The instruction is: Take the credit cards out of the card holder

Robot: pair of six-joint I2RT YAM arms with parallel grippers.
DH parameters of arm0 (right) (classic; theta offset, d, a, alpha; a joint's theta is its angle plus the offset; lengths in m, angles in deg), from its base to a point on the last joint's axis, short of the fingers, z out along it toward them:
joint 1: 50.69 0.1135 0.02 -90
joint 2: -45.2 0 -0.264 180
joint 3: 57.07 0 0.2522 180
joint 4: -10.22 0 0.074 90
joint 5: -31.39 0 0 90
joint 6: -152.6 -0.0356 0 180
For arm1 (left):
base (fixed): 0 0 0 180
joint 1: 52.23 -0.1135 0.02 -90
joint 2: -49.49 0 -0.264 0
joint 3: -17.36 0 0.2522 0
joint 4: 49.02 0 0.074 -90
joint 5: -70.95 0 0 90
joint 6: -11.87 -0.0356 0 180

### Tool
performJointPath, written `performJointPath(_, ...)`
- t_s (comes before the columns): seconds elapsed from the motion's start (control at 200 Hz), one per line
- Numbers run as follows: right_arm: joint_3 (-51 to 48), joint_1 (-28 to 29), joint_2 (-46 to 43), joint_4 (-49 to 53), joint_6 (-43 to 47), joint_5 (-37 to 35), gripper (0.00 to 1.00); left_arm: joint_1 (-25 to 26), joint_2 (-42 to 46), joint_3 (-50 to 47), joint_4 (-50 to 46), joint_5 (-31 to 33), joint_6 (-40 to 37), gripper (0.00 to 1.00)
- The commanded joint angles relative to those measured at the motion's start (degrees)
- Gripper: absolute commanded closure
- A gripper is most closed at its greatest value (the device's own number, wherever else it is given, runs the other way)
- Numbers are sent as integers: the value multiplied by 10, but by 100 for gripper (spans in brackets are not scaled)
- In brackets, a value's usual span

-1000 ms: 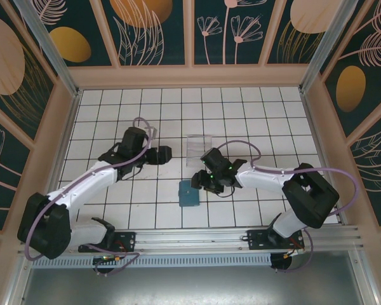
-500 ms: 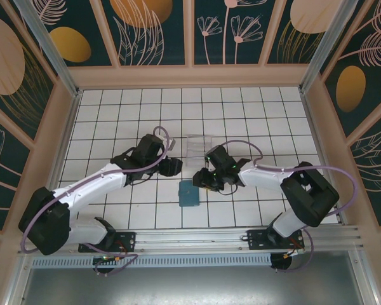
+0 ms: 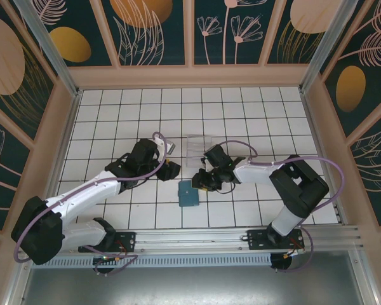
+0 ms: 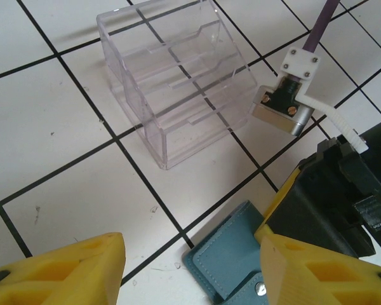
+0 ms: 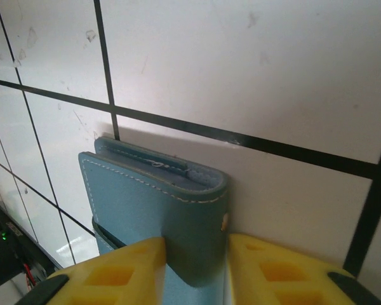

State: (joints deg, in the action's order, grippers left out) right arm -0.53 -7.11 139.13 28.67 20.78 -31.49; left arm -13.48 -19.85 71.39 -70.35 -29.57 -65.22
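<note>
card holder (image 3: 188, 194): one, teal, flat on the tabletop (image 3: 114, 114), just nearer the arms than the clear tray (image 3: 199, 150)
clear tray: one
right gripper (image 5: 193, 264): narrow, fingers closing on the card holder's edge
left gripper (image 4: 190, 248): jaws wide apart, holding nothing

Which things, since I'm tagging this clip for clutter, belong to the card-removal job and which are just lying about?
Belongs to the job: flat teal-blue card holder; right gripper, closing on its edge; left gripper, open nearby.
Just lying about: clear tiered plastic tray, standing apart from the holder.
</note>
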Motion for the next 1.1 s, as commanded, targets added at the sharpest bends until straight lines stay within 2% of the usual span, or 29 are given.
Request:
performJointPath(0.0,12,-2,10,-6,11,6,72,2,6,-6,14,-14,-20,41)
performJointPath(0.16,11,-1,12,-6,10,1,81,2,2,-5,21,-29,-43,42)
performJointPath(0.255,10,-1,6,-4,16,-2,84,4,6,-12,39,-58,-76,46)
performJointPath(0.285,10,-1,5,-1,18,-3,84,4,10,-19,51,-76,-91,50)
performJointPath(0.415,11,-5,-1,13,38,-4,87,12,26,-31,68,-133,-161,50)
performJointPath(0.59,5,-24,-18,35,75,12,89,29,20,-43,74,-157,-177,50)
performJointPath(0.856,10,-43,-38,66,103,18,89,95,-36,-37,43,-97,-252,57)
performJointPath(0.971,7,-45,-43,66,104,18,89,122,-63,-45,64,-53,-286,60)
performJointPath(1.096,2,-45,-48,62,102,19,89,129,-84,-57,104,-44,-298,65)
